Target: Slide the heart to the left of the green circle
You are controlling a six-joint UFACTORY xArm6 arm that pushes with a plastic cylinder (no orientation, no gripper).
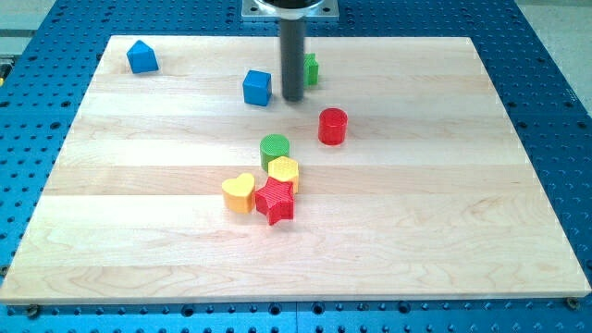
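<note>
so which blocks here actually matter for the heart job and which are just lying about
In the job:
yellow heart
green circle
my tip, near the view's top, well behind both blocks

Lying about:
yellow hexagon
red star
red cylinder
blue cube
blue house-shaped block
small green block, partly behind the rod

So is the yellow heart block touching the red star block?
Touching: the camera view shows the yellow heart block pressed against the red star block, no wood showing between them.
</note>
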